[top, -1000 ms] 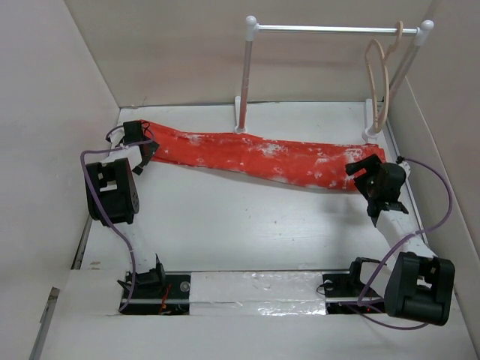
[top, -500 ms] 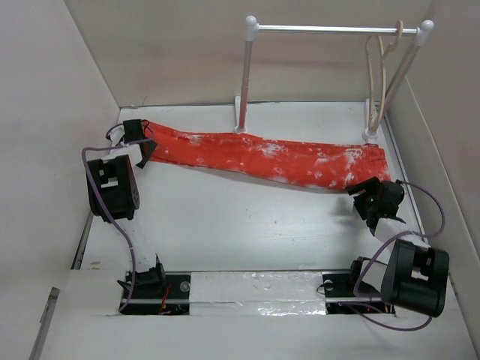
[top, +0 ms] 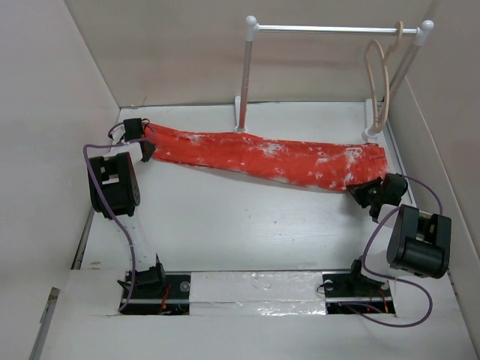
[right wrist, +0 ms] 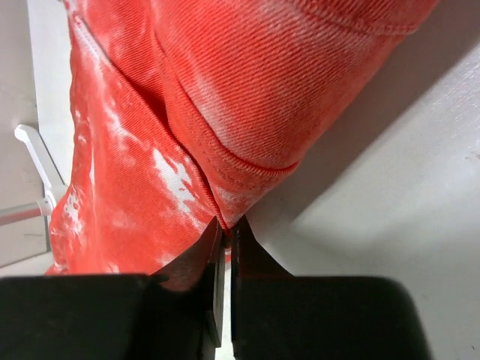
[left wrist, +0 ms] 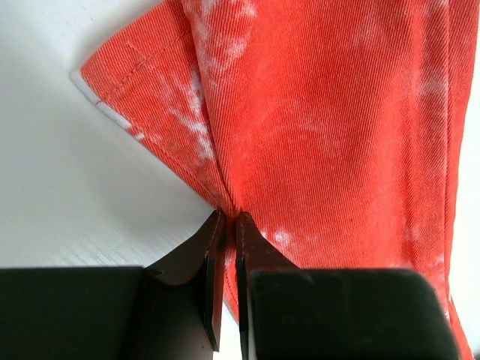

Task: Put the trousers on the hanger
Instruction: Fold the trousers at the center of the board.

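The orange-red trousers point(top: 262, 157) lie folded long across the far part of the table, white blotches showing. My left gripper point(top: 147, 150) is at their left end. In the left wrist view it point(left wrist: 229, 225) is shut on a pinched fold at the edge of the trousers point(left wrist: 337, 135). My right gripper point(top: 363, 192) is at the near right corner. In the right wrist view it point(right wrist: 226, 229) is shut on a hem fold of the trousers point(right wrist: 247, 90). The pale beige hanger point(top: 380, 82) hangs by its hook from the rail, above the trousers' right end.
A white rack with a metal rail point(top: 322, 29) stands at the back, its posts right behind the trousers. One white rack foot point(right wrist: 34, 161) shows left of the cloth in the right wrist view. Pale walls close in left, right and behind.
Both grippers have gone from open to shut on the trousers' edges. The right gripper dropped toward the near right corner of the cloth, and its elbow moved toward the back.
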You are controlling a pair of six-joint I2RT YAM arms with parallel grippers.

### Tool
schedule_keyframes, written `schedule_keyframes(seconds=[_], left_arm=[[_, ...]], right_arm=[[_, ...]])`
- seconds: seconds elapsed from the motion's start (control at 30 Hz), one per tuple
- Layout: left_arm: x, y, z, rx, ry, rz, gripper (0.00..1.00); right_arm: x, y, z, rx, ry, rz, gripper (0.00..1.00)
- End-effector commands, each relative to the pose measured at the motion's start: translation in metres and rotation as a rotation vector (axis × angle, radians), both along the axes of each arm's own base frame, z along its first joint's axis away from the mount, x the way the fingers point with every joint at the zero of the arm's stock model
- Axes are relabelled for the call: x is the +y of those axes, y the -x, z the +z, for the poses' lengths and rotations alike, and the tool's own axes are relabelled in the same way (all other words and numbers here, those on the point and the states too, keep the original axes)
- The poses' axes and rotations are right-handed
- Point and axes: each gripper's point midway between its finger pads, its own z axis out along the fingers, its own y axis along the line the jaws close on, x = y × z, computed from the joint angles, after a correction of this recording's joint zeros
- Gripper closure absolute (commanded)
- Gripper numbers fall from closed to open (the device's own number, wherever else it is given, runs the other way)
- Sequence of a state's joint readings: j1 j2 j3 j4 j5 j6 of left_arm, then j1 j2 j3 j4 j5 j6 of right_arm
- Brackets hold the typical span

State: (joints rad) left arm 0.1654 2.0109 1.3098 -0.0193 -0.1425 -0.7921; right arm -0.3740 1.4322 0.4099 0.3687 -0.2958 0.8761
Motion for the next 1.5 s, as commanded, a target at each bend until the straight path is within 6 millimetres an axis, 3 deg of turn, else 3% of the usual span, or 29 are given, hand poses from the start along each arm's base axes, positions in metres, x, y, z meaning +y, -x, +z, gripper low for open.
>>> schedule_keyframes(seconds=[0.0,0.13,0.2,0.23,0.27,0.3,0.33,0.4,0.5,0.53,0.57,0.63,0.67,0.7,0.73,0.77,0.8,0.87,0.97,1.0,1.07,1.1,1.13,1.23,1.27,1.33,1.37,1.43,1.47], left_arm=[[-0.002,-0.004,0.017,-0.024,0.009,-0.010,1.00],[0.016,0.020,0.029,0.044,-0.095,0.037,1.00],[0.022,0.033,0.038,0.055,-0.110,0.046,1.00],[0.025,0.048,0.031,0.094,-0.112,0.057,1.00],[0.026,0.054,0.041,0.081,-0.122,0.065,1.00],[0.034,0.064,0.043,0.092,-0.145,0.097,1.00],[0.035,0.081,0.035,0.135,-0.153,0.108,1.00],[0.038,0.096,0.047,0.132,-0.177,0.141,1.00],[0.036,0.128,0.048,0.177,-0.162,0.172,1.00],[0.034,0.143,0.040,0.205,-0.162,0.176,1.00],[0.035,0.150,0.052,0.173,-0.176,0.188,1.00],[0.039,0.172,0.050,0.190,-0.203,0.233,1.00],[0.040,0.175,0.064,0.148,-0.211,0.248,1.00],[0.039,0.179,0.068,0.137,-0.213,0.253,1.00],[0.036,0.177,0.072,0.108,-0.202,0.237,0.96],[0.033,0.175,0.084,0.072,-0.205,0.207,0.77],[0.031,0.174,0.090,0.057,-0.198,0.196,0.68],[0.025,0.167,0.107,-0.003,-0.184,0.154,0.53],[0.014,0.157,0.137,-0.124,-0.175,0.076,0.52],[0.003,0.151,0.145,-0.165,-0.189,-0.005,0.51],[-0.044,0.135,0.172,-0.313,-0.128,-0.173,0.52],[-0.045,0.137,0.174,-0.321,-0.130,-0.173,0.53],[-0.073,0.132,0.182,-0.375,-0.092,-0.265,0.55],[-0.122,0.128,0.203,-0.463,-0.062,-0.388,0.65],[-0.157,0.131,0.204,-0.474,-0.035,-0.479,0.73],[-0.197,0.132,0.207,-0.513,-0.001,-0.580,0.79],[-0.233,0.142,0.196,-0.494,0.033,-0.671,0.86],[-0.262,0.149,0.189,-0.499,0.041,-0.737,0.93],[-0.275,0.155,0.173,-0.474,0.040,-0.770,0.96]], right_arm=[[-0.009,-0.004,0.017,-0.070,0.046,-0.019,1.00],[-0.006,0.010,0.026,-0.080,0.074,-0.021,1.00],[-0.008,0.015,0.043,-0.122,0.103,-0.029,1.00],[-0.005,0.022,0.041,-0.105,0.099,-0.026,1.00],[-0.003,0.027,0.044,-0.106,0.103,-0.023,1.00],[-0.003,0.030,0.059,-0.152,0.130,-0.021,1.00],[0.000,0.037,0.058,-0.135,0.126,-0.019,1.00],[0.004,0.046,0.074,-0.183,0.149,-0.015,0.98],[0.013,0.060,0.074,-0.184,0.132,-0.004,0.95],[0.016,0.067,0.077,-0.189,0.129,-0.002,0.95],[0.018,0.071,0.077,-0.189,0.129,-0.003,0.95],[0.019,0.079,0.072,-0.167,0.136,-0.004,0.90],[0.020,0.082,0.075,-0.180,0.149,-0.002,0.84],[0.016,0.084,0.075,-0.174,0.164,-0.010,0.64],[0.014,0.087,0.074,-0.160,0.167,-0.022,0.50],[0.012,0.087,0.076,-0.160,0.179,-0.026,0.36],[0.000,0.089,0.076,-0.141,0.206,-0.072,0.19],[-0.013,0.091,0.077,-0.101,0.228,-0.117,0.08],[-0.039,0.090,0.075,-0.087,0.251,-0.192,0.01],[-0.045,0.089,0.065,-0.052,0.229,-0.203,0.01],[-0.062,0.085,0.057,-0.015,0.215,-0.234,0.01],[-0.066,0.085,0.060,-0.021,0.219,-0.250,0.01],[-0.070,0.079,0.052,-0.001,0.202,-0.249,0.01],[-0.077,0.067,0.040,0.018,0.131,-0.259,0.03],[-0.078,0.062,0.040,0.010,0.117,-0.254,0.04],[-0.080,0.049,0.043,-0.025,0.084,-0.243,0.09],[-0.079,0.046,0.038,-0.015,0.063,-0.240,0.11],[-0.085,0.040,0.043,-0.049,0.075,-0.251,0.17],[-0.086,0.039,0.044,-0.063,0.085,-0.256,0.21]])
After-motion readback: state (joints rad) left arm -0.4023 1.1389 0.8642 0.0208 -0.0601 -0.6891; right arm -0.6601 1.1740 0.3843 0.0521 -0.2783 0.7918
